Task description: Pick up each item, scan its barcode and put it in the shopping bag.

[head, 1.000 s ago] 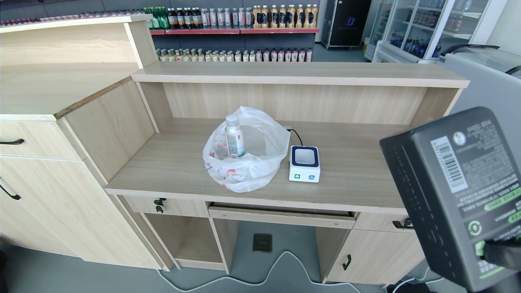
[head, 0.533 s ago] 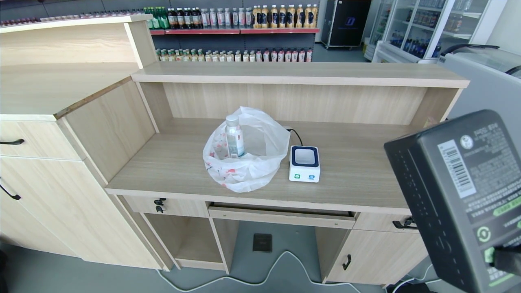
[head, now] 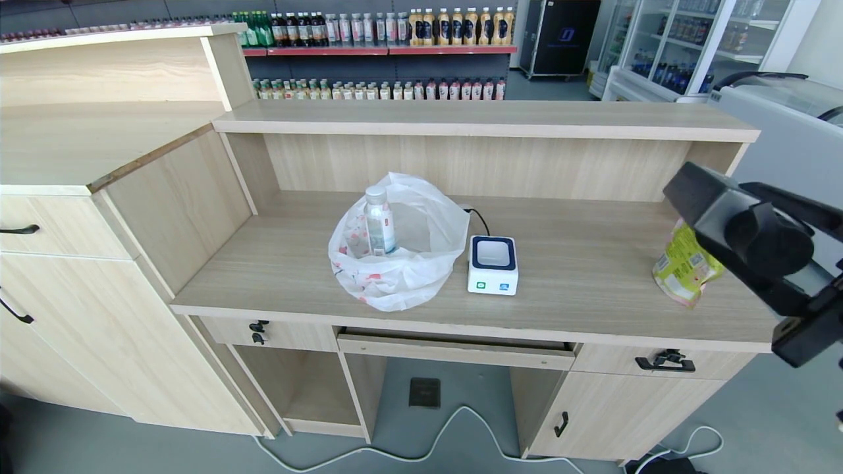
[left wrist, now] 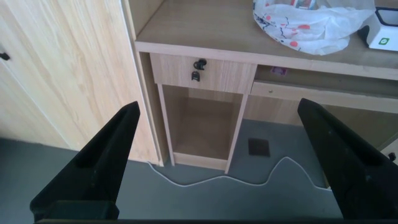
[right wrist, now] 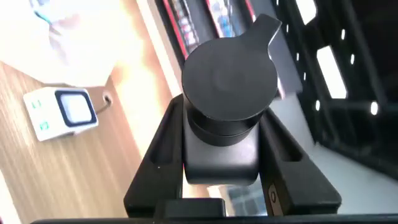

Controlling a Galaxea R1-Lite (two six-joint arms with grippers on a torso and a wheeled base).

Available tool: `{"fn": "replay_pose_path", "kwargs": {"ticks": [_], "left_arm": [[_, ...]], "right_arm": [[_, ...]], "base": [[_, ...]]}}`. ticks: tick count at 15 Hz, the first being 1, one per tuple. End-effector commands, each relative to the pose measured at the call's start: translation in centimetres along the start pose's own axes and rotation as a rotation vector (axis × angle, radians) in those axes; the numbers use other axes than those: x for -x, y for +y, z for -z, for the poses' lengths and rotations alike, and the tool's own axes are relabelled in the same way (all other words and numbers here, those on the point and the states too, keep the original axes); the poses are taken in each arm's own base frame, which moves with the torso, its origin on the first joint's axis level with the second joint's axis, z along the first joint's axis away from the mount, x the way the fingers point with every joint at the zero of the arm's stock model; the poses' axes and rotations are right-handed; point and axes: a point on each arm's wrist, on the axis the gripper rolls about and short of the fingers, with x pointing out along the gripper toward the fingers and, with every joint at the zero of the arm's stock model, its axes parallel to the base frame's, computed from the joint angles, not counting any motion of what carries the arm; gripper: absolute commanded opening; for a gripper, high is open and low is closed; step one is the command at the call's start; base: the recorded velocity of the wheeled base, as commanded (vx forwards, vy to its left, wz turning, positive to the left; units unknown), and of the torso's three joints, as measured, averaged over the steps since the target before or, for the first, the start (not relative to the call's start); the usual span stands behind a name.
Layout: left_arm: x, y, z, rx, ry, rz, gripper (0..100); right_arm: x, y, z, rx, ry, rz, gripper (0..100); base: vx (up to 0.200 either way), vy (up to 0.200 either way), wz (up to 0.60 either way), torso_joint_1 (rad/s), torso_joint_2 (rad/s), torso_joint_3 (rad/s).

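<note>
A white shopping bag stands open on the wooden counter with a clear bottle upright inside it. The white scanner sits just right of the bag. A yellow-green snack pouch stands near the counter's right end, partly hidden by my black right arm, which hangs close above and beside it. In the right wrist view a black round-capped part blocks the middle, with the scanner beyond. My left gripper is open and empty, low in front of the counter's left cabinet, below the bag.
An upper ledge overhangs the back of the counter and a tall side panel closes its left. The scanner's cable runs to the back. Bare counter lies between scanner and pouch. Cables trail on the floor.
The large dark labelled block that filled the right of the head view is still in my right gripper, turned so that its label no longer shows. My right arm now shows farther off by the counter's right end, and the snack pouch has come into sight.
</note>
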Motion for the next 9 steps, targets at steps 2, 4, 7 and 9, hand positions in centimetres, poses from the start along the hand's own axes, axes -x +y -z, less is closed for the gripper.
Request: {"fn": "replay_pose_path", "kwargs": {"ticks": [2,4,7,9], "left_arm": [[0.0,0.0,0.0,0.0,0.0,0.001,100],[0.0,0.0,0.0,0.0,0.0,-0.001,100],[0.0,0.0,0.0,0.0,0.0,-0.001,100],[0.0,0.0,0.0,0.0,0.0,0.001,100]], "right_arm": [[0.5,-0.8,0.7,-0.186,0.436,0.187,0],[-0.9,-1.2,1.3,-0.404,0.721,0.326,0],[-3.2,-2.5,1.5,-0.637,0.861,0.339,0],[-6.6,-4.6,3.7,-0.802,0.919,0.307,0]], "base": [[0.0,0.0,0.0,0.0,0.0,0.0],[0.0,0.0,0.0,0.0,0.0,0.0],[0.0,0.0,0.0,0.0,0.0,0.0],[0.0,0.0,0.0,0.0,0.0,0.0]]}}
